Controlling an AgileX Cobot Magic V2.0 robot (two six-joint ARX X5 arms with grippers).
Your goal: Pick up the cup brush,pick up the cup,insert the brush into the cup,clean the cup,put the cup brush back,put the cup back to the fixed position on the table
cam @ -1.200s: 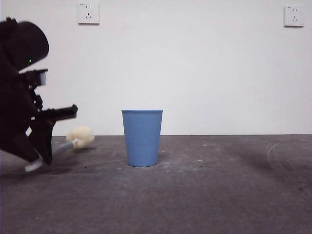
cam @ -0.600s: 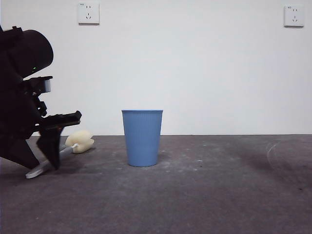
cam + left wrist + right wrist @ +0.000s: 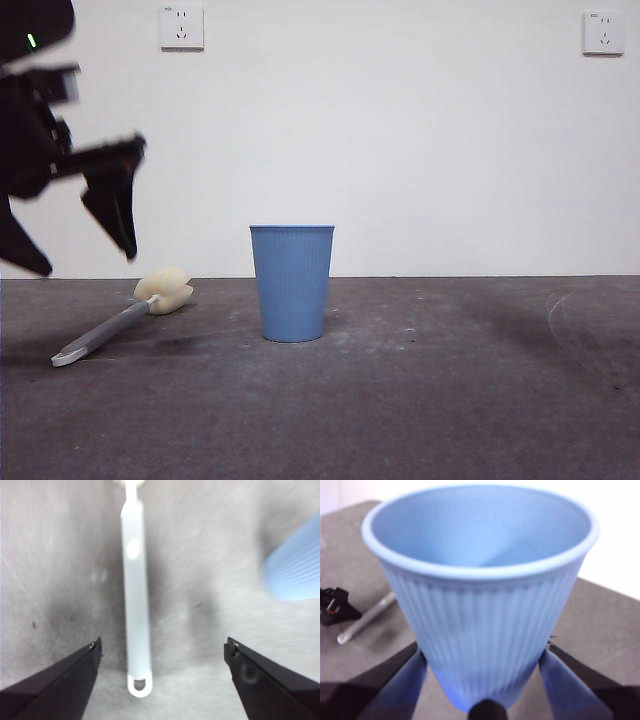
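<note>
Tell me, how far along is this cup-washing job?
Nearly finished, it seems. The brush was just laid back on the table; the open left tool has lifted off. The right tool grips a cup, which has yet to be set down.

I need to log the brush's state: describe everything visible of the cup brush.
The cup brush lies flat on the table, left of the standing cup and apart from it. Its thin grey handle ends in a pale looped tip; the cream-yellow sponge head points toward the wall. The left gripper, jaws open, hangs above it without touching.
</note>
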